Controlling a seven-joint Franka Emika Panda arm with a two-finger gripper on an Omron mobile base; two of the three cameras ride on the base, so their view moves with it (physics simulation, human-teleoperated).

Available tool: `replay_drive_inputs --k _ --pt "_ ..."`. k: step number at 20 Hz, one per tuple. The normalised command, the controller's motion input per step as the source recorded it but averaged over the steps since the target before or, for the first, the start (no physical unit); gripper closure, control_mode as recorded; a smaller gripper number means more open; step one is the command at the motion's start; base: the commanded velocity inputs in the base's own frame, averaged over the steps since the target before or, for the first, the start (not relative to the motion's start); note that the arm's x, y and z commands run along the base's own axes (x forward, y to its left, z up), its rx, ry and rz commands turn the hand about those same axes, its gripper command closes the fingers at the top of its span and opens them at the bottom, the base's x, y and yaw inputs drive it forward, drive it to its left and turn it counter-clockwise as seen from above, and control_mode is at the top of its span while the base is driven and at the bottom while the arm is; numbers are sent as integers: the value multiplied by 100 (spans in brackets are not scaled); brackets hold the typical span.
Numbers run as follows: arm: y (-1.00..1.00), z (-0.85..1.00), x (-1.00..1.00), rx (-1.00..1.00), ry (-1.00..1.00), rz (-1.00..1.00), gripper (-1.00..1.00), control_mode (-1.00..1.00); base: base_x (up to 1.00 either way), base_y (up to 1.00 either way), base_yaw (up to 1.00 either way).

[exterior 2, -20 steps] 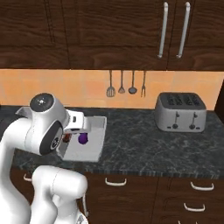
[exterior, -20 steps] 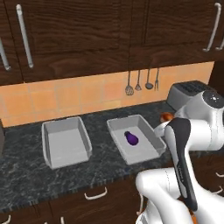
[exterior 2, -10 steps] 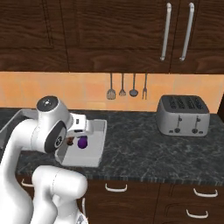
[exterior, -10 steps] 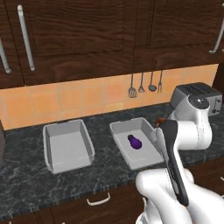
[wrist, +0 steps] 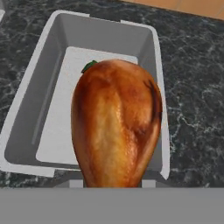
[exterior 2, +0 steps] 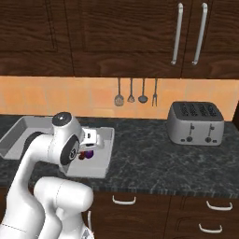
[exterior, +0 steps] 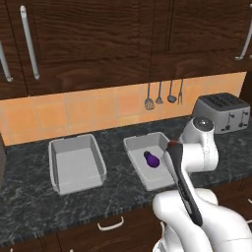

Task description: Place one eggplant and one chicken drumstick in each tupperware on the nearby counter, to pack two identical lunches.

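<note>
My gripper (wrist: 113,183) is shut on a browned chicken drumstick (wrist: 116,122) and holds it just above the right grey tupperware (wrist: 52,109). A purple eggplant (exterior: 152,158) lies inside that tupperware (exterior: 135,147). In the hand view the drumstick covers the eggplant except for its green stem (wrist: 89,66). The left tupperware (exterior: 74,170) stands empty beside it on the counter (exterior: 29,202). In the right base view the gripper (exterior 2: 87,152) hangs over the right tupperware (exterior 2: 106,154), near its middle.
A silver toaster (exterior: 221,110) stands on the counter to the right of the tupperwares. Several utensils (exterior: 162,96) hang on the orange tile wall behind. Dark wood cabinets run above, and drawers with curved handles (exterior 2: 123,200) sit below the counter edge.
The arm has moved slightly down with the drumstick, over the right tupperware. The eggplant and both tupperwares have stayed put.
</note>
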Motion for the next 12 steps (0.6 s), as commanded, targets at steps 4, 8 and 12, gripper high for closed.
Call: replay_drive_inputs --k 4,8,12 --pt "7 -20 71 0 5 0 100 -100 0 0 0" --pt "1 -14 62 0 1 0 100 -100 0 0 0" --pt "1 -28 73 0 10 0 100 -100 0 0 0"
